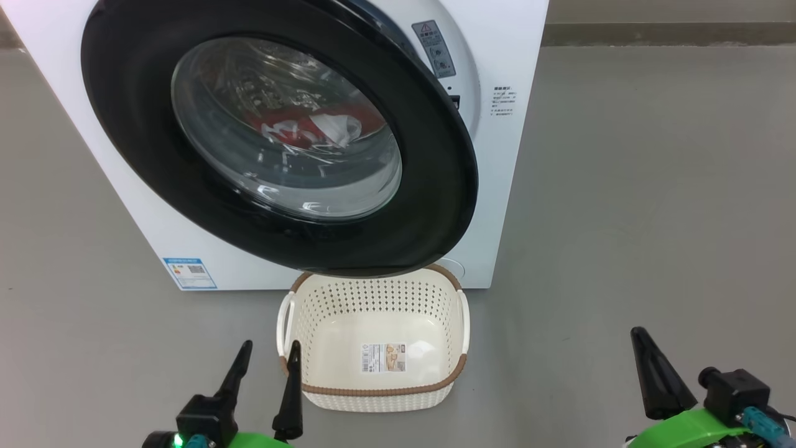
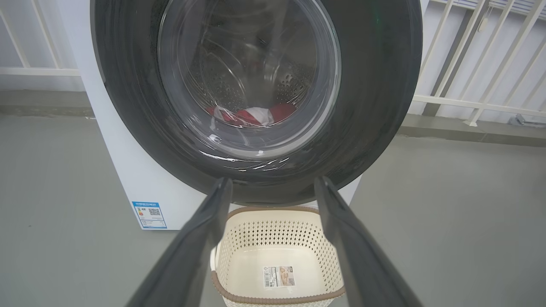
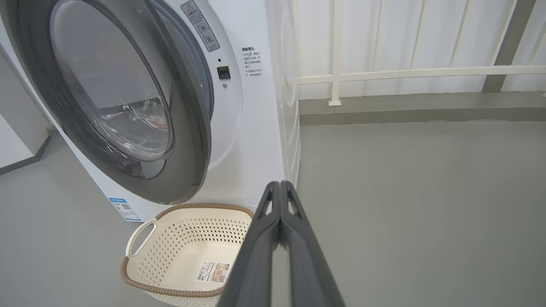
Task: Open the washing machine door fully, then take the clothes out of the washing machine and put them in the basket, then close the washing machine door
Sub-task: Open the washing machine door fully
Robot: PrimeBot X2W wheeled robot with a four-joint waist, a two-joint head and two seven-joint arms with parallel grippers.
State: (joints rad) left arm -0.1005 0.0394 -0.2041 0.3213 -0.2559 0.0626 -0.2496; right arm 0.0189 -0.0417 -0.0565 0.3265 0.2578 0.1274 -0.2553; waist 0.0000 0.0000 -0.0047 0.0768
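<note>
Washing machine door (image 1: 435, 186) stands partly ajar on the washing machine (image 1: 513, 186). The basket (image 1: 373, 298) sits empty on the floor directly before the machine, its far rim beneath the door's lower edge. The right wrist view exposes the gap at the latch side. The left wrist view looks straight through the glass to the clothes (image 2: 251, 115) lying at the drum bottom. Left gripper (image 1: 271, 343): jaws spread, empty, before the machine's front. Right gripper (image 1: 637, 333): fingers pressed together on nothing, off the machine's right side.
</note>
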